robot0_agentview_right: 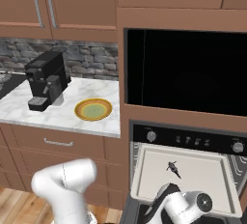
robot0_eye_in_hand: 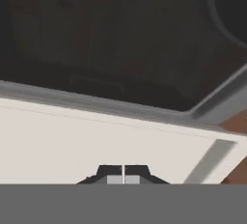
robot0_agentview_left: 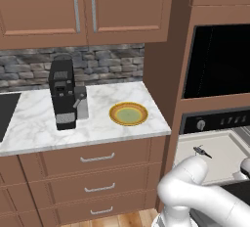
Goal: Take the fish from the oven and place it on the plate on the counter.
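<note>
- We find the fish (robot0_agentview_right: 172,168) lying on the pale tray (robot0_agentview_right: 149,179) pulled out of the oven (robot0_agentview_right: 193,143), near the middle of the tray toward its back edge; in the left base view the fish (robot0_agentview_left: 200,151) sits just below the black control strip (robot0_agentview_left: 219,121).
- The gripper (robot0_eye_in_hand: 123,177) shows in the hand view with its two tips pressed together and nothing visible between them; it hovers low over the tray's pale surface, near the tray's front edge.
- We cannot tell from the base views how close the gripper is to the fish; the arm's white links (robot0_agentview_right: 185,203) cover the front of the tray there.
- The plate (robot0_agentview_left: 128,113) rests on the counter (robot0_agentview_left: 39,128), near the counter's right end beside the tall cabinet side that frames the oven.
- A black coffee machine (robot0_agentview_left: 63,94) stands on the counter to the left of the plate, apart from it.
- A dark appliance opening (robot0_agentview_right: 185,73) sits above the control strip, and a silver knob (robot0_agentview_right: 151,135) is at the strip's left end.
- Between the tray and the plate stands the brown cabinet side (robot0_agentview_left: 163,74).
- Wooden drawers with silver handles (robot0_agentview_left: 97,158) run beneath the counter; upper cabinets (robot0_agentview_left: 83,6) hang above a stone backsplash (robot0_agentview_left: 29,69).
</note>
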